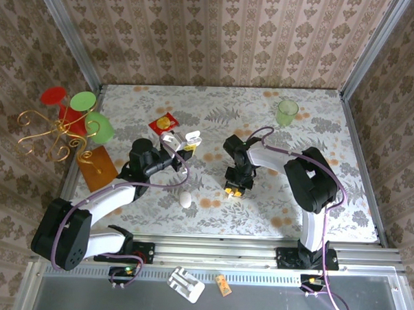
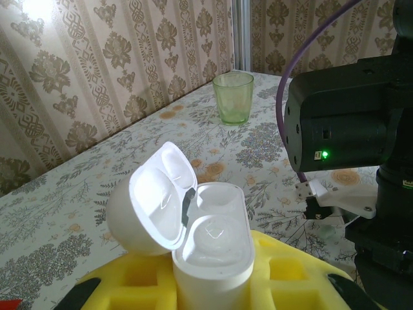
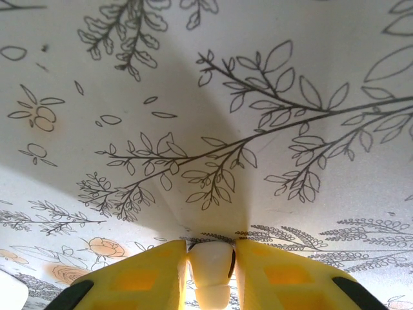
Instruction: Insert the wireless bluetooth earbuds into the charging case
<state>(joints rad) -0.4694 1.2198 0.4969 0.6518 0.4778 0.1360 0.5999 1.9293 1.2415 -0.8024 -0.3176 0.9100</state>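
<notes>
My left gripper (image 1: pixel 175 145) clamps charging case (image 2: pixel 213 248), lid hinged open. My right gripper (image 1: pixel 234 190) pinches white earbud (image 3: pixel 210 268) between yellow pads (image 3: pixel 139 279), over floral table (image 3: pixel 258 97).

White case (image 2: pixel 213 255), white earbud (image 3: pixel 210 272), floral table (image 1: pixel 343 195)

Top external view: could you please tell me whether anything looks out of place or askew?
Nothing looks spilled or damaged. The charging case stands lid-open in the left gripper, both wells empty; the right gripper pinches an earbud. A white egg-shaped object lies loose between the arms, apart from both.
</notes>
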